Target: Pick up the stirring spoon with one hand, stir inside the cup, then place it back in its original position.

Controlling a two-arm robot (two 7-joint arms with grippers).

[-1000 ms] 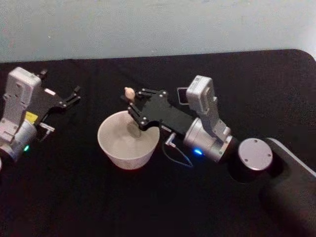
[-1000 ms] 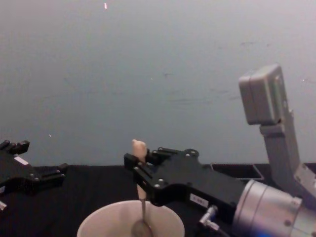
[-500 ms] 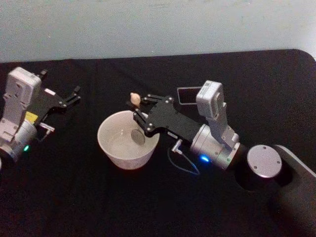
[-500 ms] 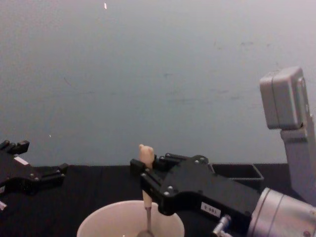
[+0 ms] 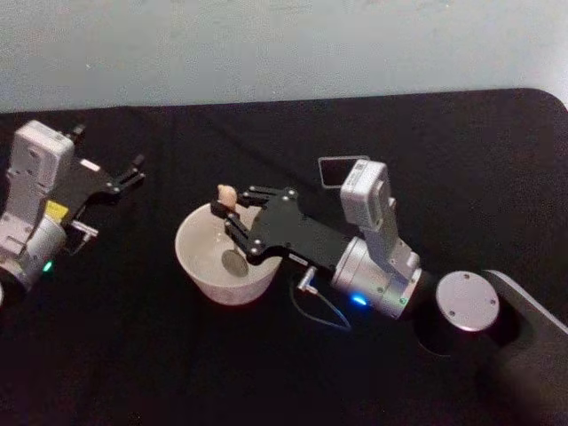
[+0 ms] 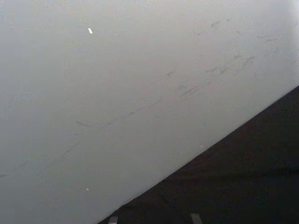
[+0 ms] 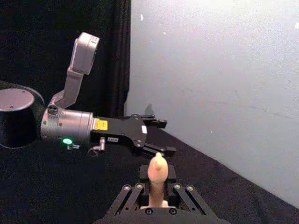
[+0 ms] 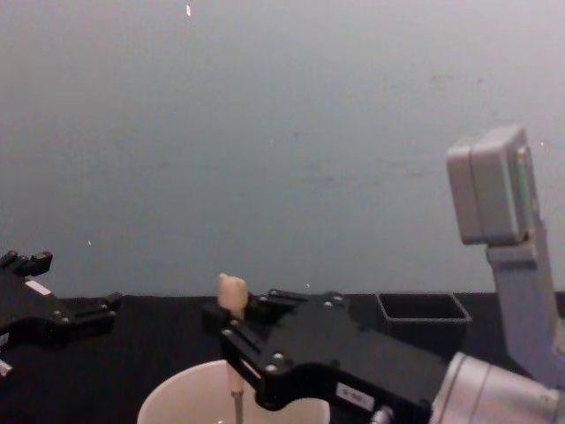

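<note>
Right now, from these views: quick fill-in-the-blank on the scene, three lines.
1. The right gripper is shut on the stirring spoon, whose metal bowl hangs ___ the cup.
2. The dark grey holder has ___ inside it.
3. The left gripper idles away from the cup, fingers ___.
Missing: inside; nothing; open.

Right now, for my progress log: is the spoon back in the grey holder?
No, the right gripper holds the stirring spoon with its bowl in the cup.

The black-covered table (image 5: pixel 177 355) in front of me carries the cream-white cup (image 5: pixel 213 280) near its middle. The dark grey square holder (image 5: pixel 335 172) stands on it too, behind the cup and toward my right, near it but not touching.
</note>
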